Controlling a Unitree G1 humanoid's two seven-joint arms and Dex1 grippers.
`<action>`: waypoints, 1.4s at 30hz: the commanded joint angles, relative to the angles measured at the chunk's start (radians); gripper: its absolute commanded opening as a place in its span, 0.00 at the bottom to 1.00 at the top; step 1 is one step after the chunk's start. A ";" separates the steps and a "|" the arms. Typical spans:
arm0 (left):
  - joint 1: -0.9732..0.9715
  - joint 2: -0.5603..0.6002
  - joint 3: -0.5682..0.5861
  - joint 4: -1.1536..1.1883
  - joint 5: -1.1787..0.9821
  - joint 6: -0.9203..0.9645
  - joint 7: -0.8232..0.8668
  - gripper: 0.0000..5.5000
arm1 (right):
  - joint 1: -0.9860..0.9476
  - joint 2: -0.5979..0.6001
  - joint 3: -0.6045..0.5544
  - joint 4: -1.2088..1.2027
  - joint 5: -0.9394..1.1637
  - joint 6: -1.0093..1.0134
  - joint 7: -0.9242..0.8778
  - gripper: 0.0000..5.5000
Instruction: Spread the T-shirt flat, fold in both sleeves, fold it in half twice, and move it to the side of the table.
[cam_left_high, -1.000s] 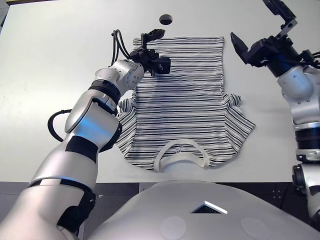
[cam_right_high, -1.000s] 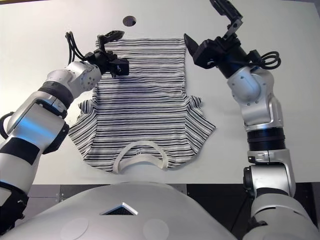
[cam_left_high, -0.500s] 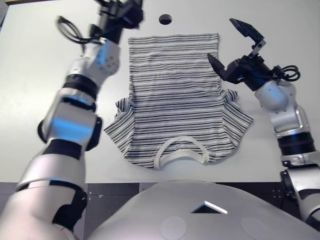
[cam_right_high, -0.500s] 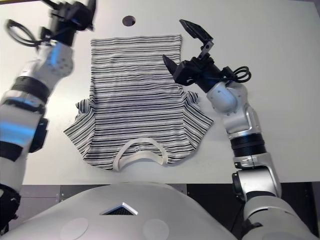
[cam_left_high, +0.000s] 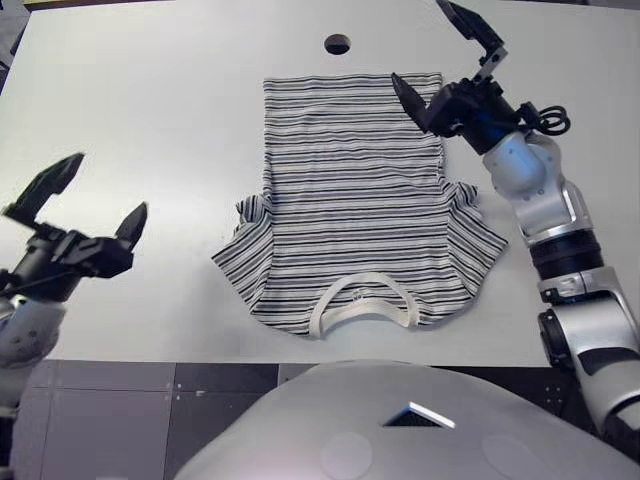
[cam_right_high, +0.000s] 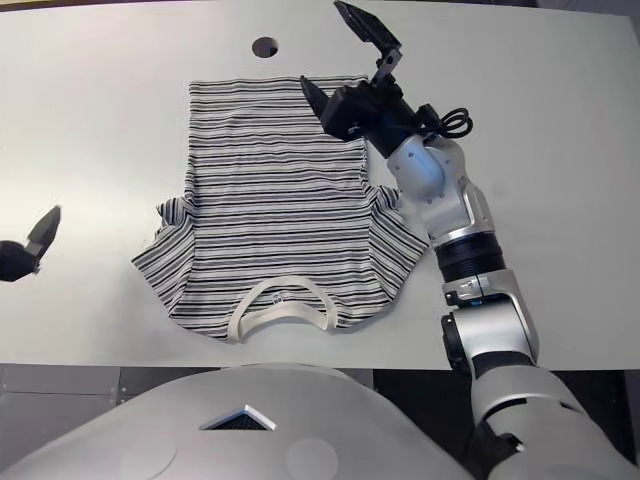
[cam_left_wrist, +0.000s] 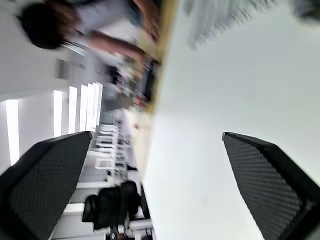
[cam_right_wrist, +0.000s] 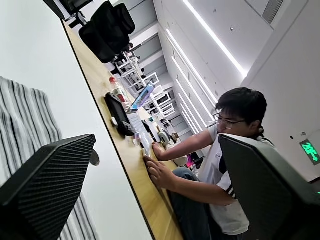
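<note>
The T-shirt (cam_left_high: 350, 190) lies mid-frame on the table (cam_left_high: 150, 90), hem toward the top, collar (cam_left_high: 362, 303) toward the bottom edge; both sleeves are rumpled at its sides, not folded in; a dark hole (cam_left_high: 337, 45) sits in the tabletop just above the hem; the right gripper (cam_left_high: 421, 46) hangs over the hem's upper right corner, fingers apart and empty; the left gripper (cam_left_high: 104, 190) is at the frame's left edge over bare table, well apart from the shirt, fingers spread.
</note>
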 joint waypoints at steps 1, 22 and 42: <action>0.138 0.028 -0.072 -0.147 -0.018 -0.066 -0.189 0.88 | -0.032 -0.005 0.011 0.016 -0.005 -0.013 0.015 0.83; -0.133 -0.093 -0.289 -0.074 0.250 0.047 -0.222 0.82 | 0.037 -0.050 -0.019 -0.091 0.026 0.013 0.057 0.83; -0.136 -0.083 -0.354 -0.071 0.284 0.070 -0.210 0.16 | 0.070 -0.056 -0.048 -0.120 0.047 0.024 0.077 0.83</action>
